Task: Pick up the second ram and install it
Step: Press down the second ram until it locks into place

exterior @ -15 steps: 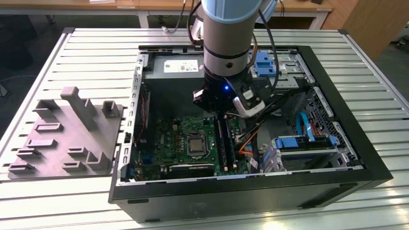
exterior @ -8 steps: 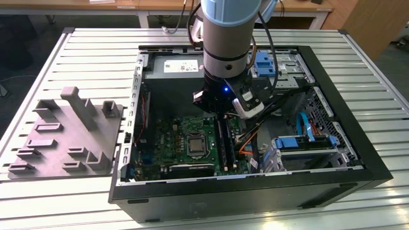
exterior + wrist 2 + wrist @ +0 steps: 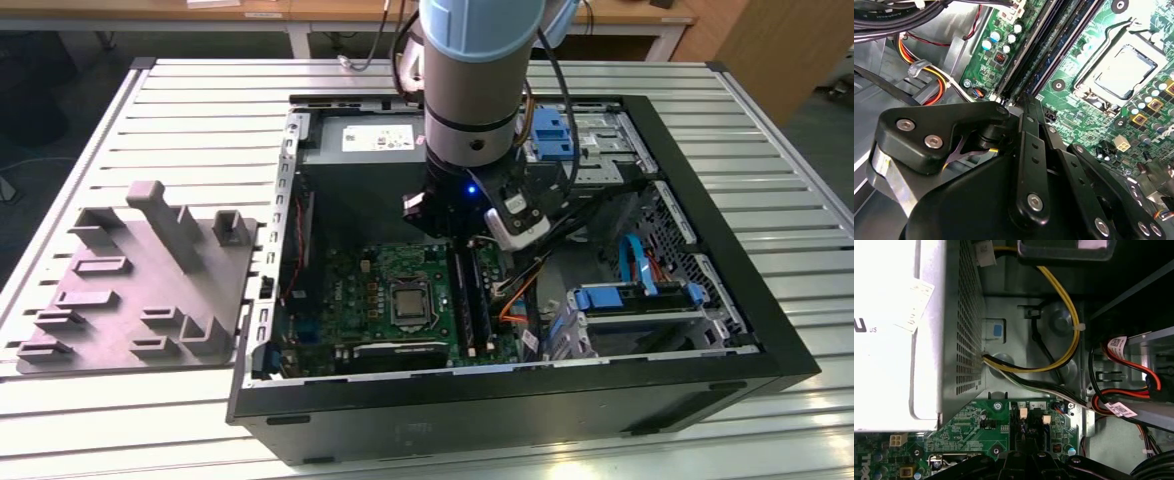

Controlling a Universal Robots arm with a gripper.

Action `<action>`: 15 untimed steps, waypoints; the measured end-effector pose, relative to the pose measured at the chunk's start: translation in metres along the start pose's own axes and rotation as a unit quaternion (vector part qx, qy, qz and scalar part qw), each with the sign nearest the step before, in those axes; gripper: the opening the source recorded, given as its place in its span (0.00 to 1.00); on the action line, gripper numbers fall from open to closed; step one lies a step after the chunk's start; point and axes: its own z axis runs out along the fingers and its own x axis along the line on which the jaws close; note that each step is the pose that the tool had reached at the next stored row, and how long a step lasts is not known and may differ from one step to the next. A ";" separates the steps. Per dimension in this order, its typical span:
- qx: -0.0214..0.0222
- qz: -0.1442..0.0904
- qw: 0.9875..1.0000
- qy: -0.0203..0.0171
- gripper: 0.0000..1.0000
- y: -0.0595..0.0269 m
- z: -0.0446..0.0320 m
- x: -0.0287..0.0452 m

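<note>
Inside the open case point(image 3: 747, 330), the pincer point(image 3: 1026, 102) presses the second ram point(image 3: 1054, 55) into its slot, grip state unclear.

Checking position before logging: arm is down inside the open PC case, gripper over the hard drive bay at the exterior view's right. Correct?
Not the drive bay. In the exterior view the gripper is over the memory slots on the motherboard, beside the CPU socket. The arm is inside the open PC case.

- An open black computer case point(image 3: 694, 385) lies on its side on a slatted metal table point(image 3: 200, 100).
- A green motherboard point(image 3: 350, 295) lies inside it, its processor socket point(image 3: 406, 300) near the middle.
- A silver power supply point(image 3: 360, 140) sits at the case's far end.
- A grey moulded fixture point(image 3: 134, 275) lies beside the case, on the exterior view's left.
- Blue drive brackets point(image 3: 607, 297) sit on the exterior view's right.
- Yellow cables point(image 3: 1061, 300) curve past the perforated housing in the first wrist view.
</note>
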 end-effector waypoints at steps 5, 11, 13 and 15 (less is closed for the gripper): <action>0.000 0.000 1.000 0.000 0.10 0.0000 0.0001 0.0000; 0.000 0.000 1.000 0.000 0.10 -0.0002 0.0024 0.0002; 0.000 0.000 1.000 0.000 0.10 -0.0002 0.0025 0.0002; 0.000 0.000 1.000 0.000 0.10 -0.0002 0.0031 0.0002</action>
